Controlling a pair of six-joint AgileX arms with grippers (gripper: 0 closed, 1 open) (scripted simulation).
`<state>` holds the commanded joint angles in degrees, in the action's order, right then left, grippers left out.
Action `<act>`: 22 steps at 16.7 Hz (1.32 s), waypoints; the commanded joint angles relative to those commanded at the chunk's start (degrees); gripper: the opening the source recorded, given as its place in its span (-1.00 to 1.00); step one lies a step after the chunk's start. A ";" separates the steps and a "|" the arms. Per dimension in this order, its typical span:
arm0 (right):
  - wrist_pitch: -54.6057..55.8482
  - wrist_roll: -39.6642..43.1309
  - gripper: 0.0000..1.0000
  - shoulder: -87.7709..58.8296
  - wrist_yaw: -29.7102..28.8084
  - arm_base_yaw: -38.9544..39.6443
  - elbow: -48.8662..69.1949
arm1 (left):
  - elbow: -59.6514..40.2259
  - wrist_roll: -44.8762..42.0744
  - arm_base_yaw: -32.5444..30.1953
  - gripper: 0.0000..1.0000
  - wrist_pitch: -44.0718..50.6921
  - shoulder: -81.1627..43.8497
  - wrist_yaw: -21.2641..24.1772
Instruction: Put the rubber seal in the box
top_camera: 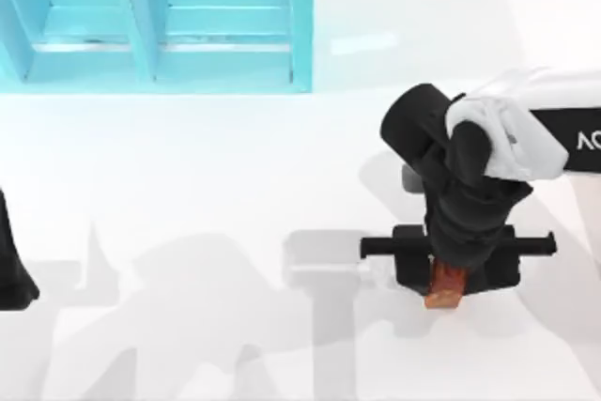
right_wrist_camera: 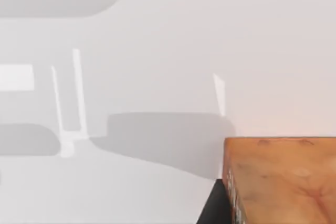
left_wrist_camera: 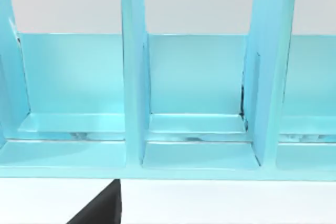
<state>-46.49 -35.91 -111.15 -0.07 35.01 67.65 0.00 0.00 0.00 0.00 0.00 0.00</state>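
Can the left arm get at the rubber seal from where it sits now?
Probably not. The rubber seal sits under the right claw on the table's right side, with the right arm above it. The left arm is parked at the far left edge.

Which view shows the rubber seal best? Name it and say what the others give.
The right wrist view: the rubber seal sits close and large, its orange-brown faces plain. The top view shows only a small part of it poking out beneath the right gripper. The left wrist view faces the blue box instead.
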 joint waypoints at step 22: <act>-21.72 0.25 -1.00 7.11 -0.01 -0.28 14.70 | 0.00 0.00 0.00 1.00 0.00 0.00 0.00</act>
<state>-68.21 -35.66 -104.04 -0.07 34.72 82.36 0.00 0.00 0.00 0.00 0.00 0.00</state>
